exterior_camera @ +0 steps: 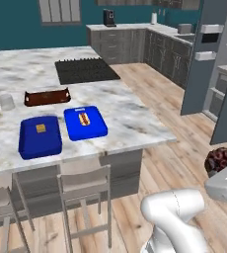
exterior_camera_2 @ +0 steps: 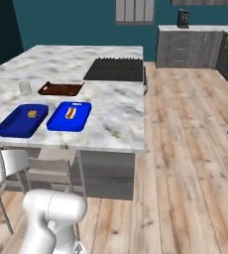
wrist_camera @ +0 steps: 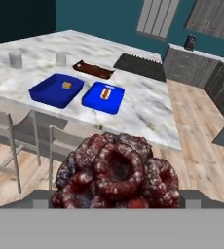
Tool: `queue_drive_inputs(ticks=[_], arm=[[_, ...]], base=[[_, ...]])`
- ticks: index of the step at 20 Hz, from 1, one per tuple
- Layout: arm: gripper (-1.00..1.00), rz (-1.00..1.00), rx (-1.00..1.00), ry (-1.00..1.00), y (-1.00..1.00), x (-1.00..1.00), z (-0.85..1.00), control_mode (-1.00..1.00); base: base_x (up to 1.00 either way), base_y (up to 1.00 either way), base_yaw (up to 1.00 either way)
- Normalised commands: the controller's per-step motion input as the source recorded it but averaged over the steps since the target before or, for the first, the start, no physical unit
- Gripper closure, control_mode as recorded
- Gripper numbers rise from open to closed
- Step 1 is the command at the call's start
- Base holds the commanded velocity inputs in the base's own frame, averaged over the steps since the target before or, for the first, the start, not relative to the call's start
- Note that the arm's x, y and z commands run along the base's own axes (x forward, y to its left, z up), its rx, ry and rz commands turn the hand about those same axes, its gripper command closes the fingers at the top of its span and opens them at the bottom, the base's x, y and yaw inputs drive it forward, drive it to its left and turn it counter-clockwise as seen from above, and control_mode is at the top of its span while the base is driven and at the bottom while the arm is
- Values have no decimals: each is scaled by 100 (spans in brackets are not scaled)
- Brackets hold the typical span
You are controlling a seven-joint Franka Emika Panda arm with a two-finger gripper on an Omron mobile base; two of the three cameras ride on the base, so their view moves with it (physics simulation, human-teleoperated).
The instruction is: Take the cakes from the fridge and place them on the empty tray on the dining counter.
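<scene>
The gripper (wrist_camera: 116,206) holds the dark red-brown cake (wrist_camera: 116,172), well short of the surface (exterior_camera: 130,106). Carry it level to the tray (exterior_camera: 40,137) near the front edge, beside the yellow cake (exterior_camera: 41,128).

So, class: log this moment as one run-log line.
end effector: closed on dark red-brown cake | yellow cake: on blue tray | dining counter: ahead
</scene>
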Motion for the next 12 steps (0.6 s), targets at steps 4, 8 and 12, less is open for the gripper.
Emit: queue_drive_inputs(ticks=[4, 8, 12], arm=[[100, 0, 0, 0, 0, 0, 0, 100], [100, 0, 0, 0, 0, 0, 0, 100], [100, 0, 0, 0, 0, 0, 0, 100]], base=[[-8, 100, 0], [-1, 100, 0], [0, 100, 0]])
